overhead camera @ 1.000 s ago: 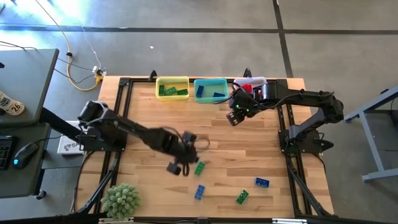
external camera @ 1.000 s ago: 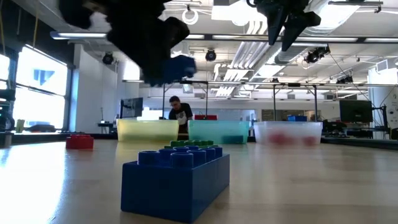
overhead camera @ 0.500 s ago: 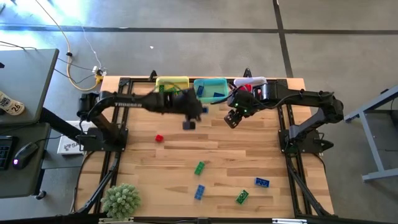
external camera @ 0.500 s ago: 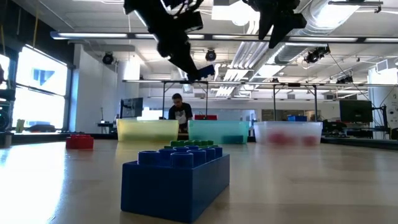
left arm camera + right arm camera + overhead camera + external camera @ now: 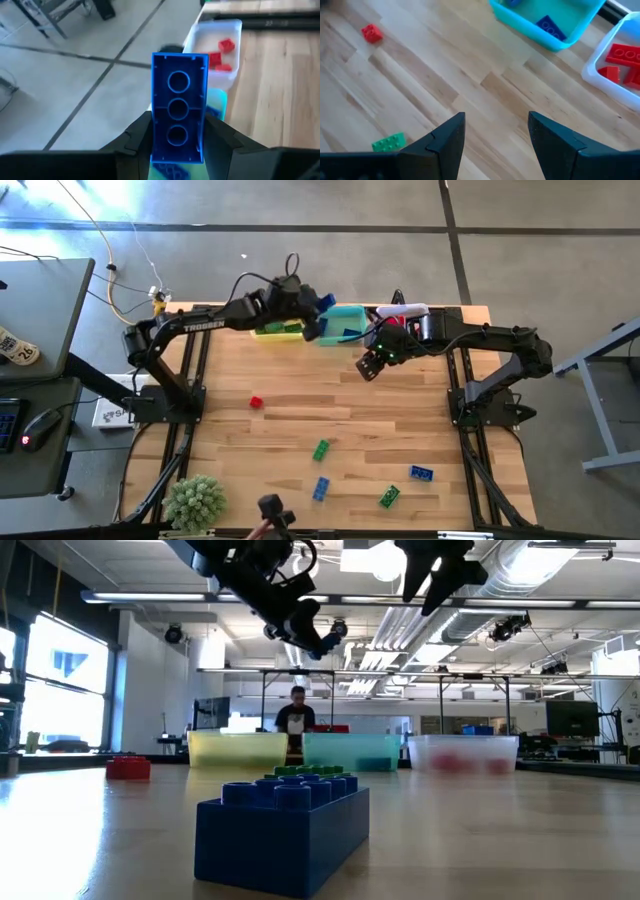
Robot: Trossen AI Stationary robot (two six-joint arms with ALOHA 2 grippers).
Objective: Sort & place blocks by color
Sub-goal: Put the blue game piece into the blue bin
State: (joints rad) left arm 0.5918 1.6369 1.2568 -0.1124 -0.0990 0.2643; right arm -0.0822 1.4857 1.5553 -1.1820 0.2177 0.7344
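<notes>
We note the left pincer (image 5: 312, 320) clamped on a blue block (image 5: 179, 121), long axis along its fingers, above the far teal bin (image 5: 352, 313); right pincer (image 5: 368, 366) apart, nearby.

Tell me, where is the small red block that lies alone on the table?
In the high view the small red block lies on the table's left half, alone, in front of the yellow bin and away from the green block.

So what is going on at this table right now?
Two robot arms are sorting toy bricks by colour. The left gripper holds a blue brick up by the teal bin. The right gripper hangs open and empty over the table nearby. A red, two green and two blue bricks remain loose on the table.
</notes>
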